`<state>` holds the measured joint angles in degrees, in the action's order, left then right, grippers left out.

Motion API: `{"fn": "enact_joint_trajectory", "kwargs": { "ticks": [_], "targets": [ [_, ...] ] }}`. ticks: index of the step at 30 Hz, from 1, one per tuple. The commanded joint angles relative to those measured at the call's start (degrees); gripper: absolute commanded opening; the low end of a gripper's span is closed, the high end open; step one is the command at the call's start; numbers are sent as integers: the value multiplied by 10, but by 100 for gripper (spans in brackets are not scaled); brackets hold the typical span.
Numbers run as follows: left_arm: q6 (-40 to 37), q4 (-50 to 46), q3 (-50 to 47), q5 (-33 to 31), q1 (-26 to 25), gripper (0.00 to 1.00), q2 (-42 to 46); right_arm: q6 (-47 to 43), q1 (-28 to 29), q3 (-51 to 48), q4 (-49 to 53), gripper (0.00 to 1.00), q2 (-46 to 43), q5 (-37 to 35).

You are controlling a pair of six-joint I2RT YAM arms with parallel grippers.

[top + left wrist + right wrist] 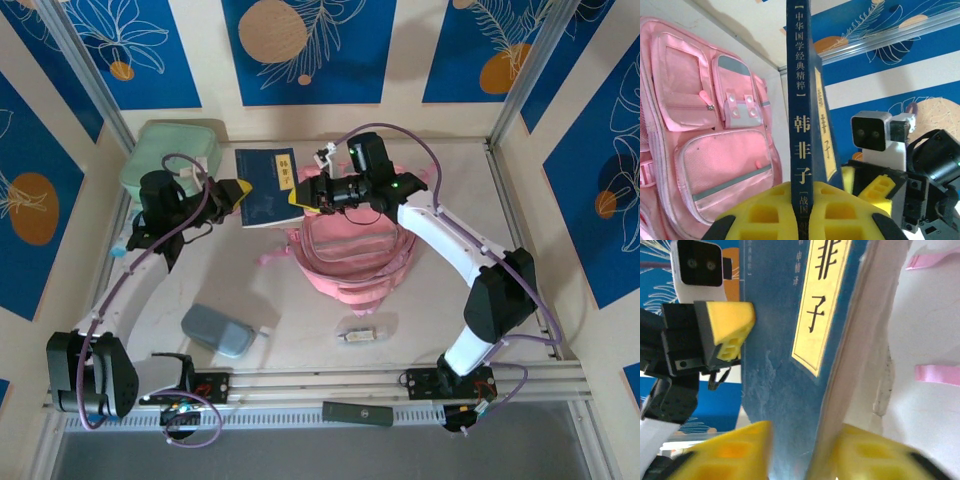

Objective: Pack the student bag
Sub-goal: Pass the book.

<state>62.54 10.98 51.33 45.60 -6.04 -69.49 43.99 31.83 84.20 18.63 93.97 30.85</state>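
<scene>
Setting: a white table (pixel 440 300) walled with blue and cream panels, seen from above and from both wrists.
Student bag: the pink student bag (pixel 350 262) lies flat in the middle of the table. Its far end sits under the right arm's wrist. The left wrist view shows its front pockets, zips and pale clear panels.
Book: a dark blue book (pixel 266 185) with a yellow title strip and Chinese lettering sits just beyond the bag's far left corner, between the two grippers.
Left gripper: the left gripper (pixel 240 192) is closed tight on the book's left edge. In its wrist view, the yellow foam pads (pixel 765 212) press on both sides of the spine.
Right gripper: the right gripper (pixel 300 197) is at the book's right edge, one yellow finger on each side. The fingers merely flank the book and do not press on it.
Mint-green box: a mint-green box (pixel 170 155) sits in the far left corner, behind the left arm.
Grey-blue pouch: a grey-blue pouch (pixel 218 330) lies near the left arm's base, well apart from the bag.
Small item: a small pale object (pixel 360 333) lies just in front of the bag, too small to identify.
</scene>
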Motion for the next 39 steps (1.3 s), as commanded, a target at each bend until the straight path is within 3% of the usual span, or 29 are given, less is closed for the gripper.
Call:
{"fn": "enact_joint_trajectory", "kwargs": {
  "ticks": [1, 8, 12, 16, 22, 30, 39],
  "targets": [
    [31, 58, 31, 14, -11, 0, 9, 0, -18, -23, 24, 61, -23, 8],
    [61, 105, 56, -2, -55, 0, -1, 47, -29, -32, 13, 99, -17, 74],
    [75, 133, 61, -18, -78, 0, -9, 107, -29, -48, -78, 99, -17, 125],
    [35, 75, 68, -27, -83, 0, -8, 150, -34, -79, -155, 99, -48, 136],
    [-12, 4, 65, -56, -84, 0, 5, 167, -47, -104, -193, 75, -71, 162],
    [-60, -59, 79, -68, -87, 0, 3, 124, -46, -101, -155, 44, -73, 149],
    [-118, -96, 105, -79, -120, 2, -1, 58, -63, -95, -59, 2, -78, 126]
  ]
}}
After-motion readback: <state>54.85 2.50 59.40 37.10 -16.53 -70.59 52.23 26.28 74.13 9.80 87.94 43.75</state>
